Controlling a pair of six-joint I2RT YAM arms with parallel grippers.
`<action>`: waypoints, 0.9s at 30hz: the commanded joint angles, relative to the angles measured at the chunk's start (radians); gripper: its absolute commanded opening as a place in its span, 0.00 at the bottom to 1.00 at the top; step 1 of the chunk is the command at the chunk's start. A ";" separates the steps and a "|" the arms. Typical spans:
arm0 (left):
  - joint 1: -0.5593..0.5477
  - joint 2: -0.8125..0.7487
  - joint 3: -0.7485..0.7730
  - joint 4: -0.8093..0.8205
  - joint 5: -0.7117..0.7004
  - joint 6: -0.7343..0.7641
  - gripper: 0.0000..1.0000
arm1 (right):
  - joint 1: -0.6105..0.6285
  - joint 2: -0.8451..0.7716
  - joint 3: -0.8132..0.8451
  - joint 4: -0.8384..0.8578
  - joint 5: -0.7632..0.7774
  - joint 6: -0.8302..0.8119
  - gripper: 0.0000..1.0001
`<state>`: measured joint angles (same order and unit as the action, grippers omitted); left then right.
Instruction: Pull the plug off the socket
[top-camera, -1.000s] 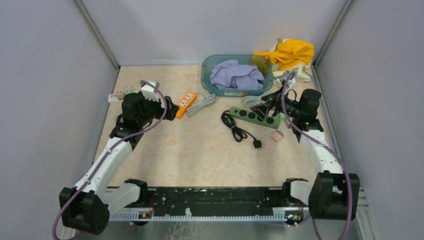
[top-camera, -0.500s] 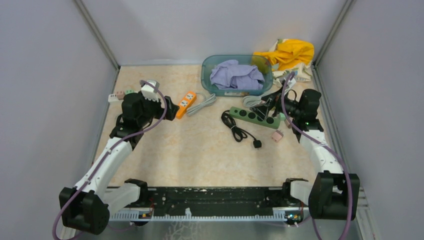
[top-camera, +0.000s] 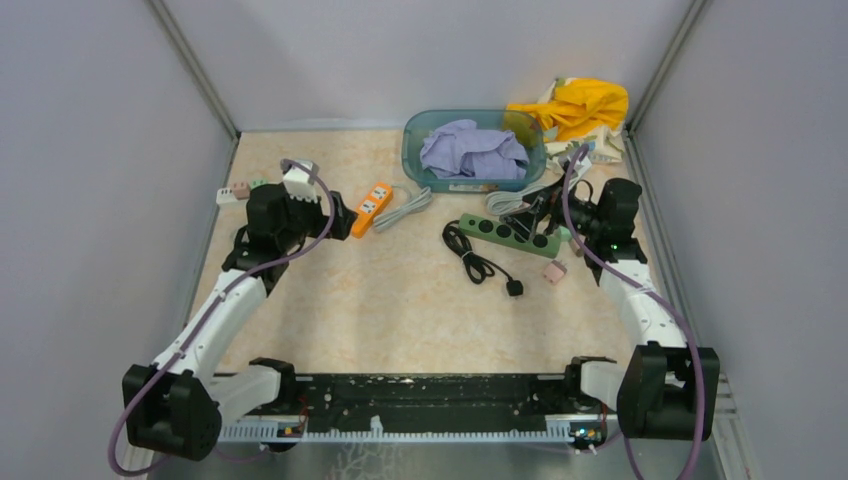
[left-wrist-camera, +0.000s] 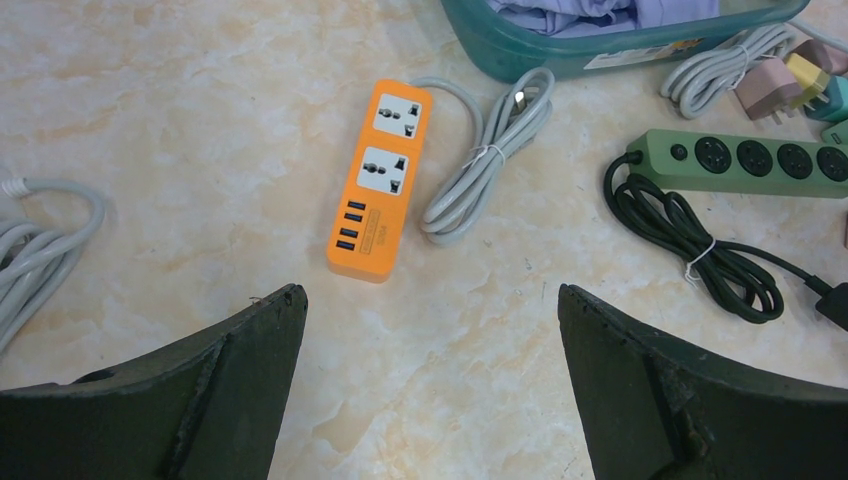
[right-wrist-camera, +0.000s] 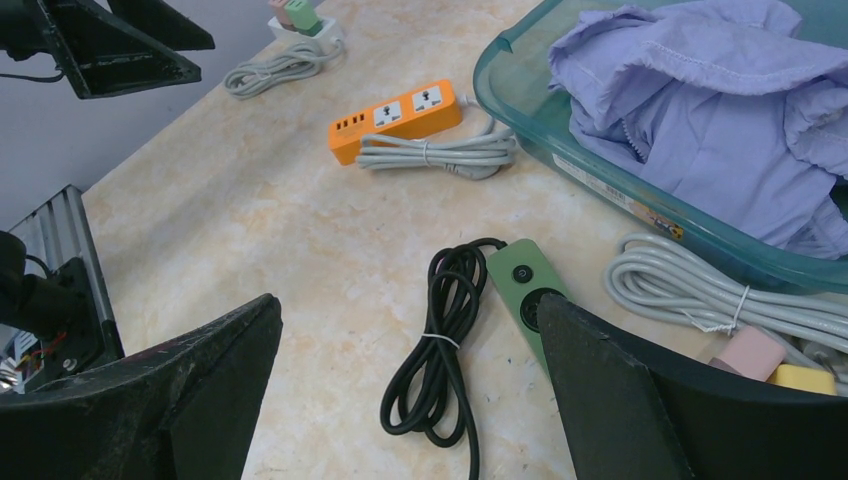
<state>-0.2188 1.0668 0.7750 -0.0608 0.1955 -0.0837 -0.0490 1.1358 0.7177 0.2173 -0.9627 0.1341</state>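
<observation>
Standing in a white power strip (top-camera: 226, 196) at the table's (top-camera: 400, 300) far left edge, a pink plug (top-camera: 240, 188) and a green plug (top-camera: 258, 183) sit beside the left arm (top-camera: 215, 320). Both arms' jaws gape wide, holding nothing.

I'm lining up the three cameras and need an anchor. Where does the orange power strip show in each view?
Top external: the orange power strip lies left of centre, angled on the table.
Left wrist: upper middle, sockets at its far end.
Right wrist: upper left of centre.
Shared landmark: the teal tub, on the far side of the strip's coiled grey cable in every view.
</observation>
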 joint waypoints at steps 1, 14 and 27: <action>0.015 0.029 0.015 -0.016 -0.024 -0.022 1.00 | -0.009 -0.032 0.019 0.030 -0.015 -0.007 0.99; 0.213 0.154 0.045 0.018 0.064 -0.201 1.00 | -0.010 -0.026 0.004 0.060 -0.015 0.020 0.99; 0.265 0.541 0.384 -0.164 -0.578 -0.332 1.00 | -0.009 -0.042 -0.017 0.118 -0.024 0.087 0.99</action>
<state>0.0402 1.4788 1.0134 -0.1505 -0.1501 -0.4168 -0.0505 1.1336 0.7055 0.2661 -0.9699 0.1928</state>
